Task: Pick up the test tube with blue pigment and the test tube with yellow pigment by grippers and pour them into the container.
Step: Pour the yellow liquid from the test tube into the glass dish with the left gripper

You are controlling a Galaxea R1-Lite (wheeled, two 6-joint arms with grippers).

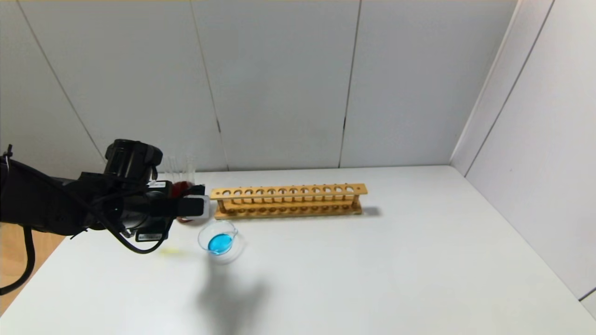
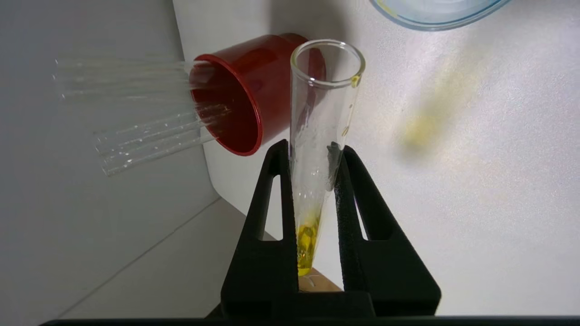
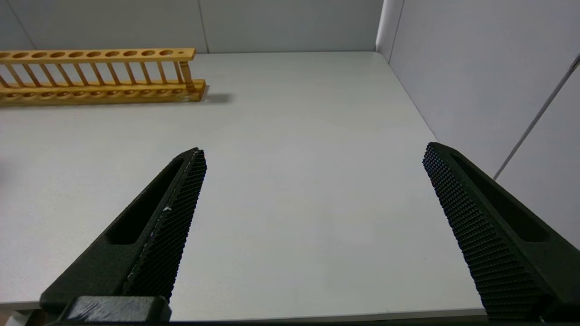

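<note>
Glass is what my left gripper [image 2: 312,181] is pinching: the test tube with yellow pigment [image 2: 319,136], clamped between both pads near its lower end, where a little yellow liquid is sitting, so I judge the pour is not yet done. I am holding it over the table's left edge, mouth pointing to the right and away from my wrist, presumably to keep the liquid pooled at the round end until I tip it.

A faint yellow smear [image 1: 170,251] is lying on the table [image 1: 372,270] near that same left edge. Just beyond it, the container [image 1: 219,239] is sitting with blue liquid already in it, close enough that swinging the tube's mouth over its rim should take little travel.

Farther back, the red cup is holding several empty clear tubes [image 2: 136,113], which I take for spent ones; I cannot tell which of them carried the blue. Beside it, the wooden rack [image 1: 288,200] is running along the back edge, every hole empty.

My right gripper [image 3: 312,235] is idling over the table's right side, jaws spread wide, gripping nothing
</note>
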